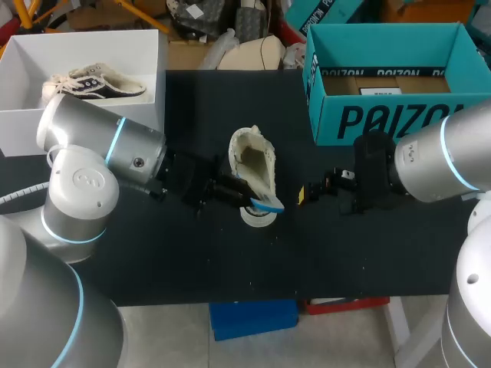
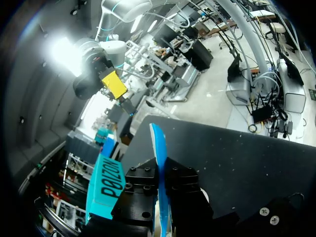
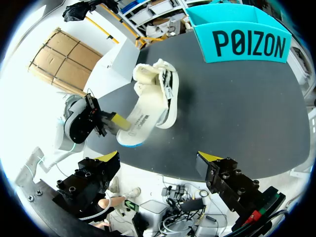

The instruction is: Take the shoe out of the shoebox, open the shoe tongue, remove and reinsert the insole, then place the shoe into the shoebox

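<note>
A white box (image 1: 84,46) holding 1 dark-trimmed shoe (image 1: 100,83) sits at the black table's (image 1: 368,253) far left corner.

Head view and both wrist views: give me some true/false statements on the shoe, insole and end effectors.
1. The left end effector is shut on the insole. True.
2. The right end effector is clamped on the shoe. False: it is open, holds nothing and sits apart from the shoe.
3. The shoe sits inside the teal shoebox. False: it lies on the black table, between the two arms.
4. The white box holds a second shoe. True.
</note>
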Motion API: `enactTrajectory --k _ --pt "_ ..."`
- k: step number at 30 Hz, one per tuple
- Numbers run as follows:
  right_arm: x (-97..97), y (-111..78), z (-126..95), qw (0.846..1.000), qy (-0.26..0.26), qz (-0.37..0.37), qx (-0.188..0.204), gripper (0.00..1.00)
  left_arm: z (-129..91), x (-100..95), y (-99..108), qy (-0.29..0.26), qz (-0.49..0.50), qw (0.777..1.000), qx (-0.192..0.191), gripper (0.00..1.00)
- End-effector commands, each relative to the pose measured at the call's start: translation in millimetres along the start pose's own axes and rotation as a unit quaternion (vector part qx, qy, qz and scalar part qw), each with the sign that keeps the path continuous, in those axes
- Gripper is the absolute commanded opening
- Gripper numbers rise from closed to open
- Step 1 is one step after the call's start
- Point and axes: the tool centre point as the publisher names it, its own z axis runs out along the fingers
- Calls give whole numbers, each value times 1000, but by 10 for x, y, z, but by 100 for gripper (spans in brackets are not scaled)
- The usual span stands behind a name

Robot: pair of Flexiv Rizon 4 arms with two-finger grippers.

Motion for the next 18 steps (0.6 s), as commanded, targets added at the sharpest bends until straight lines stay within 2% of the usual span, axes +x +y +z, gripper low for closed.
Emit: enactTrajectory --k 1,7,18 --pt "9 0 10 1000 -1 0 0 100 48 4 71 -1 2 1000 -2 0" --pt "9 0 10 1000 -1 0 0 100 49 -20 170 -8 6 1000 10 0" --pt "9 0 10 1000 -1 0 0 100 -12 -45 409 -5 13 1000 -3 0"
